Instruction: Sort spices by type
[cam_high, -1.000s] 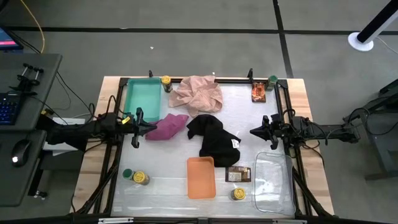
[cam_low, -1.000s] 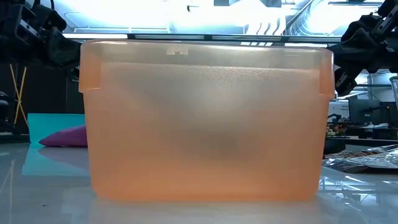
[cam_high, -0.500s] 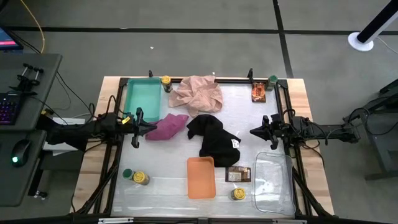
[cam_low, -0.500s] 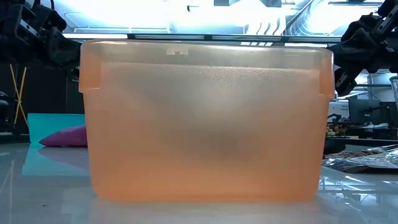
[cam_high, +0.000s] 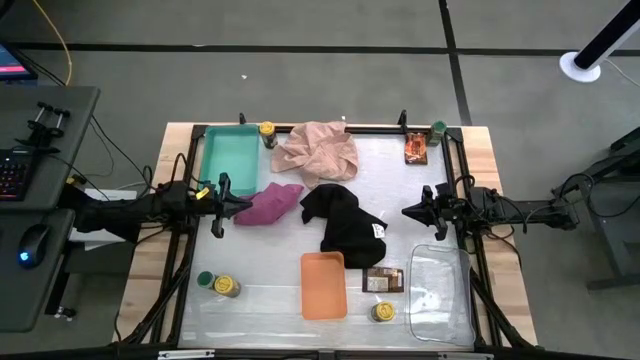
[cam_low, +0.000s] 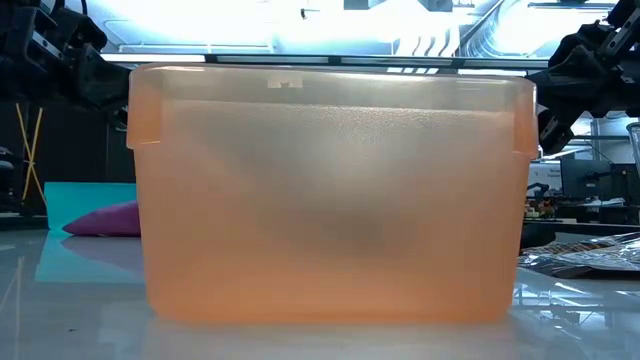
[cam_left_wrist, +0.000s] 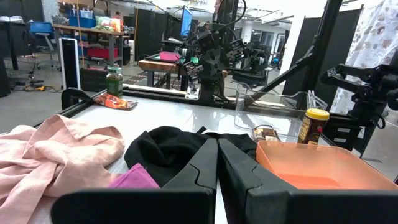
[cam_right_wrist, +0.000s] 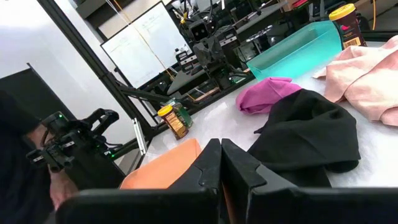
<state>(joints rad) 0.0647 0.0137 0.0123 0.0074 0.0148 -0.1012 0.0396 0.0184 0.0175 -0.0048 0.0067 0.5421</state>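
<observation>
Both grippers hover shut above the table and touch nothing. My left gripper (cam_high: 235, 203) (cam_left_wrist: 217, 146) is at the left, beside the magenta cloth (cam_high: 270, 203). My right gripper (cam_high: 408, 211) (cam_right_wrist: 221, 149) is at the right, near the black cloth (cam_high: 345, 220). At the far edge stand a yellow-lidded jar (cam_high: 267, 130) and a green-lidded jar (cam_high: 437, 129), with an orange-red packet (cam_high: 416, 149) lying flat beside the latter. Near left stand a green-lidded jar (cam_high: 205, 279) and a yellow-lidded jar (cam_high: 226, 287). Near right are a brown packet (cam_high: 383, 280) and a yellow-lidded jar (cam_high: 382, 311).
A teal tray (cam_high: 230, 157) sits far left, an orange tray (cam_high: 323, 285) near the middle and a clear tray (cam_high: 440, 293) near right. A pink cloth (cam_high: 316, 150) lies bunched at the far middle. The orange tray's wall (cam_low: 330, 190) fills the low view.
</observation>
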